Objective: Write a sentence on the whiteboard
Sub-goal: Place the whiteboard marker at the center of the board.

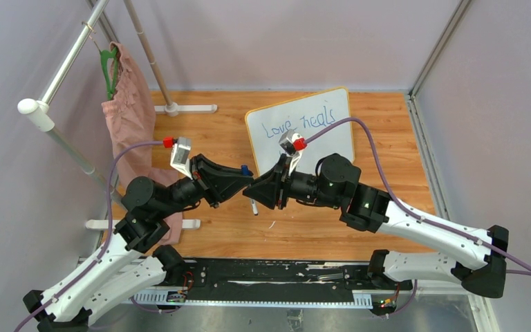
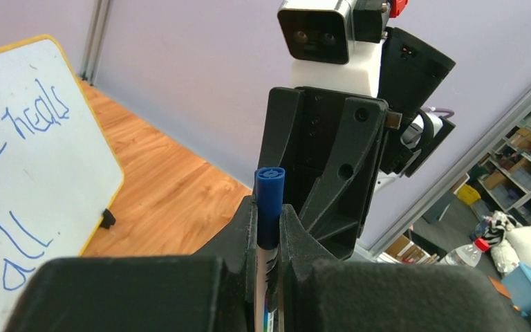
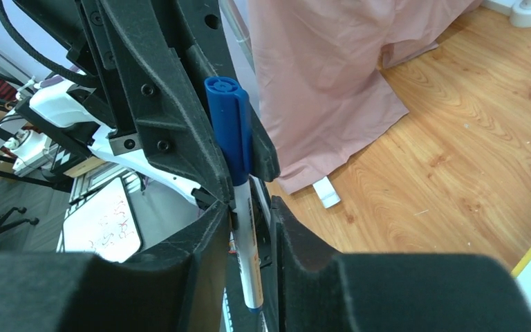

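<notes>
The whiteboard (image 1: 332,145) stands at the back centre, yellow-rimmed. The blue sentence (image 1: 299,123) reads "Love heals" in the top view, and its lower line is hidden behind my right wrist. The left wrist view shows "heals" and "all" (image 2: 24,252) on the whiteboard (image 2: 76,159). A white marker (image 1: 254,205) with a blue cap (image 1: 245,169) hangs upright between both grippers. My left gripper (image 1: 247,180) is shut on the marker at its cap (image 2: 269,200). My right gripper (image 1: 251,191) faces it, jaws apart round the marker's white body (image 3: 249,256), with a gap on one side.
A pink cloth (image 1: 128,117) hangs from a green hanger on a white rack (image 1: 62,66) at the left, with rack feet (image 1: 187,108) on the wooden table. A black rail (image 1: 269,277) runs along the near edge.
</notes>
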`<action>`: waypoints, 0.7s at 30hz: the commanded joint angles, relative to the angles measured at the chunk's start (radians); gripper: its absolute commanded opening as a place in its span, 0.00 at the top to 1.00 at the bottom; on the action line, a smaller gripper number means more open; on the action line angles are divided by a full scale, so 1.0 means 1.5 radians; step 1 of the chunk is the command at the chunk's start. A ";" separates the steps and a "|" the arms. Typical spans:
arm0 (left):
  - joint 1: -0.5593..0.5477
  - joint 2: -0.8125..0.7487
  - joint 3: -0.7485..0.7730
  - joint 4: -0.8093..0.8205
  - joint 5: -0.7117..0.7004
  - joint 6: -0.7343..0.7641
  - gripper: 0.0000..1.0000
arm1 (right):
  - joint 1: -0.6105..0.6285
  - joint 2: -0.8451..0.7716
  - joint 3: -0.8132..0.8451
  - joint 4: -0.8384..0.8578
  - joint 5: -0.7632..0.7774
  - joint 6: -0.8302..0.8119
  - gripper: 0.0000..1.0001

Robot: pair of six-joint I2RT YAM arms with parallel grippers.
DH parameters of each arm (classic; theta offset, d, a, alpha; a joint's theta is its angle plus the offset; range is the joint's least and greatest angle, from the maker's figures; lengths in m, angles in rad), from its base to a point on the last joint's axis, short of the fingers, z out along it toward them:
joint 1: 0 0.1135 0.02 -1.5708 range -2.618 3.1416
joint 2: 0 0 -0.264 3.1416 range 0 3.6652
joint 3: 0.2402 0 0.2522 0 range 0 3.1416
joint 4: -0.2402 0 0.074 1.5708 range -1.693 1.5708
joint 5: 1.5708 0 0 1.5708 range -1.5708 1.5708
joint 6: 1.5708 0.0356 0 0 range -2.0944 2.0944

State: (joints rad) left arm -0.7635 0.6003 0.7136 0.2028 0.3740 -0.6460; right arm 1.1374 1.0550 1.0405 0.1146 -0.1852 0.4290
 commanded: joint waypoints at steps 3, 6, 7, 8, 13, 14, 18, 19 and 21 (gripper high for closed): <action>-0.001 -0.010 -0.019 0.023 0.003 -0.018 1.00 | -0.007 0.000 -0.021 0.051 -0.007 0.015 0.81; -0.001 -0.007 -0.021 0.025 0.002 -0.018 1.00 | -0.007 0.000 -0.024 0.051 -0.015 0.013 0.96; -0.001 -0.007 -0.021 0.025 0.002 -0.018 1.00 | -0.007 -0.001 -0.025 0.051 -0.017 0.011 0.99; -0.001 -0.007 -0.022 0.025 0.001 -0.018 1.00 | -0.007 -0.003 -0.025 0.050 -0.017 0.009 1.00; -0.001 -0.010 -0.026 0.025 -0.004 -0.018 0.95 | -0.007 -0.021 -0.034 0.046 -0.008 -0.002 1.00; -0.001 -0.010 -0.027 0.025 -0.007 -0.018 0.88 | -0.007 -0.023 -0.035 0.046 -0.006 -0.002 1.00; -0.001 -0.009 -0.029 0.024 -0.015 -0.022 0.54 | -0.007 -0.034 -0.040 0.040 0.004 -0.011 1.00; -0.001 -0.010 -0.031 0.024 -0.018 -0.023 0.47 | -0.007 -0.038 -0.042 0.036 0.008 -0.014 1.00; -0.001 -0.012 -0.034 0.024 -0.030 -0.025 0.28 | -0.007 -0.049 -0.046 0.024 0.019 -0.023 1.00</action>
State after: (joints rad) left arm -0.7635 0.5987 0.6739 0.2077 0.3538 -0.6823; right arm 1.1374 1.0271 0.9821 0.1490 -0.1905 0.4244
